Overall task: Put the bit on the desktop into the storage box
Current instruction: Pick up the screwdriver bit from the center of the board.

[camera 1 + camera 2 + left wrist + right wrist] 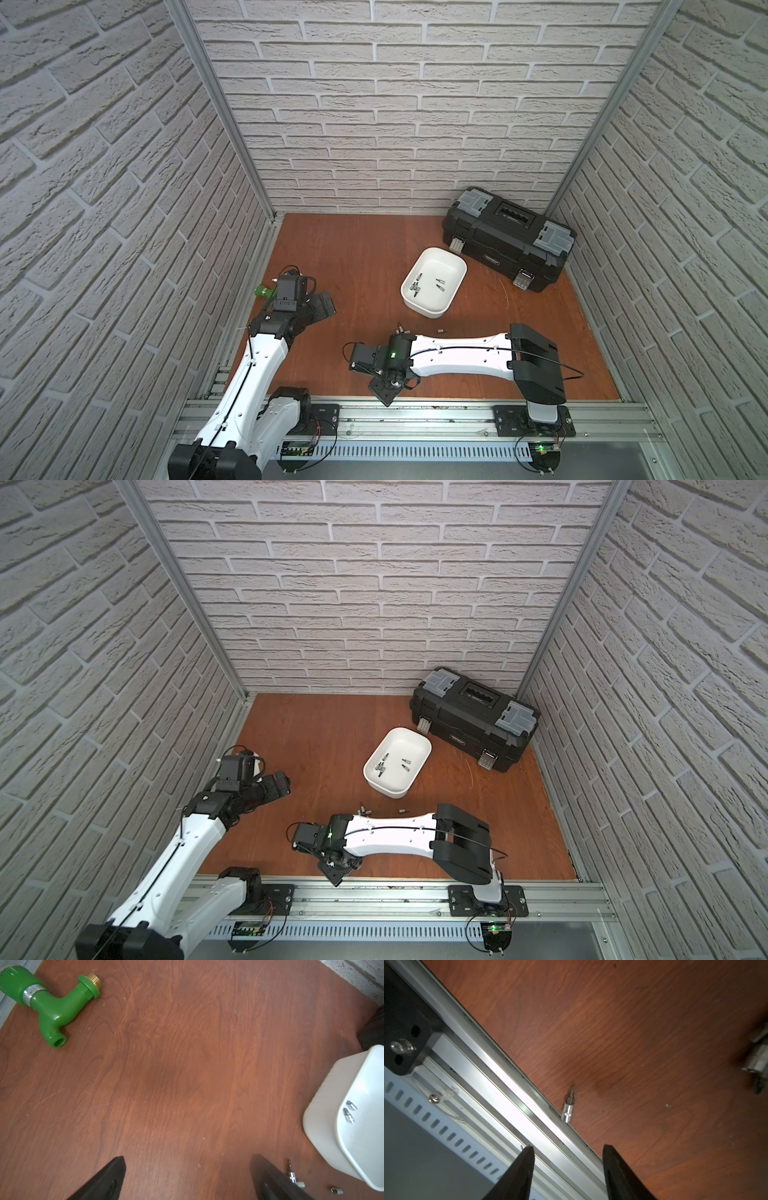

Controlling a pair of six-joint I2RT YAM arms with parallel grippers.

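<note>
My right pincer (568,1147) hangs low, its black fingers partly apart with nothing between them. Just ahead, a small chrome screwdriver bit (568,1108) lies on the reddish-brown wood-grain counter (643,1032), its thick end against the aluminium rail (500,1084). My left pincer (188,1157) gapes wide and empty over bare board. Farther out sits the shallow white plastic storage box (419,309) with several loose bits (417,286) inside. More bits (440,331) lie on the counter between it and the white right arm (457,353). A black toolbox (507,237) stands behind.
</note>
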